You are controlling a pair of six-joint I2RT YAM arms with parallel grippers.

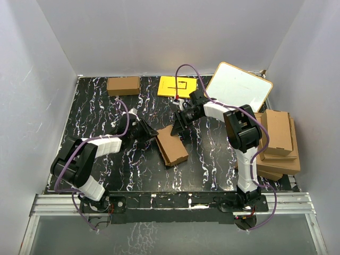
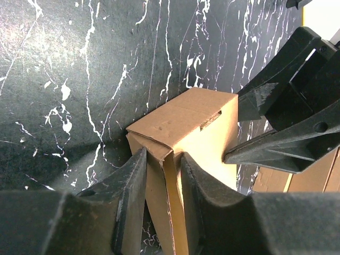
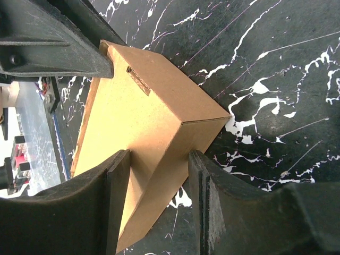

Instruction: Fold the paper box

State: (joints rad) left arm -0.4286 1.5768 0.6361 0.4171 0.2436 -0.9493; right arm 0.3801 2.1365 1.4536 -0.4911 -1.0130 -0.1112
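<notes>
White walls enclose a black, white-veined counter (image 1: 212, 154). The paper box (image 1: 172, 144) lies near its middle, between the two arms and tilted at an angle. The left gripper (image 2: 162, 175) straddles a thin wall at one end of the box. Its fingers (image 2: 133, 186) are close on either side, but I cannot tell whether they press it. The right gripper (image 3: 156, 175) meets the far corner, its fingers (image 3: 119, 196) pinching the cardboard between them. At the back sit a smaller carton (image 1: 123, 85), a yellow sheet (image 1: 177, 86) and a whiteboard (image 1: 239, 87). A pile of cardboard boxes (image 1: 279, 141) lies to the right.
</notes>
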